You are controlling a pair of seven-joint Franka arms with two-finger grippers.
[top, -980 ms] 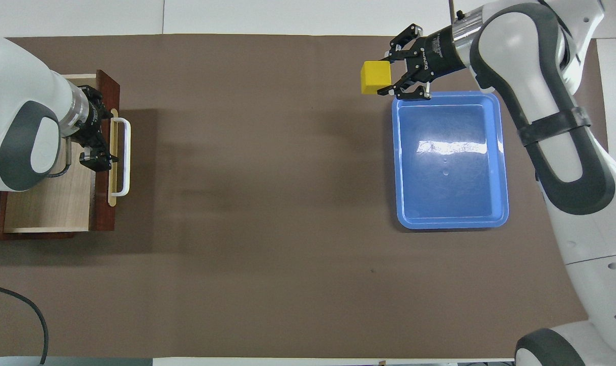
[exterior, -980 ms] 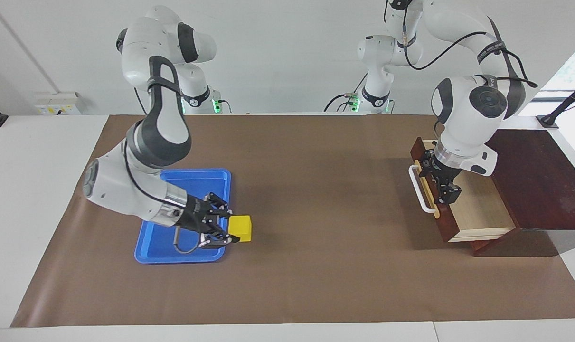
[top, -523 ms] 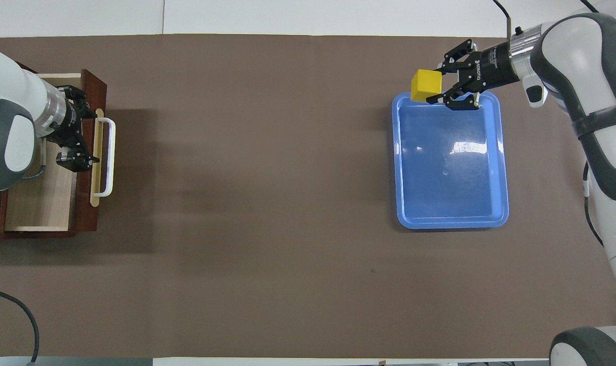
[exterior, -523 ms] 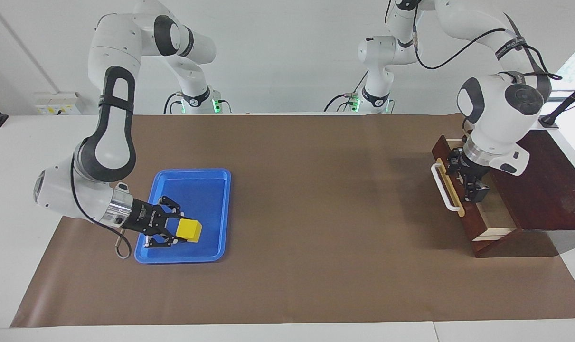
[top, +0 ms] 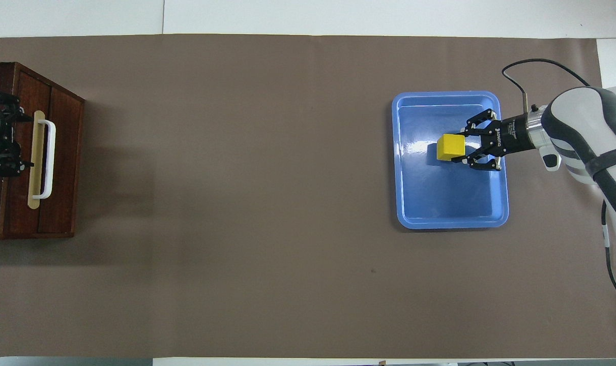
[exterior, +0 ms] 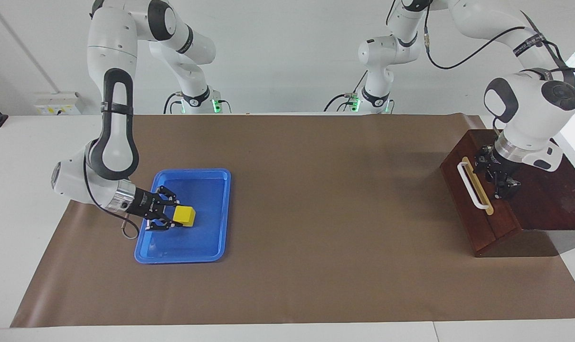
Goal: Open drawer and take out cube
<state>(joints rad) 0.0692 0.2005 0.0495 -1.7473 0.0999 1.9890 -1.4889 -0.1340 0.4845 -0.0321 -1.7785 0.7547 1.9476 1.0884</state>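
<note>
My right gripper (exterior: 169, 213) clamps the small bright yellow cube (exterior: 184, 215) over the flat blue plastic tray (exterior: 206, 242), lower left of frame; left gripper (exterior: 502, 182) spread wide, empty, on the closed dark reddish-brown wooden drawer (exterior: 482, 223)

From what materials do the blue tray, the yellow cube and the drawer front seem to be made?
The blue tray looks like glossy moulded plastic: light glares off its floor and its corners are rounded. The yellow cube has a matt, even surface; it may be painted wood or foam, which cannot be told. The drawer front looks like dark stained wood, with visible grain.
</note>
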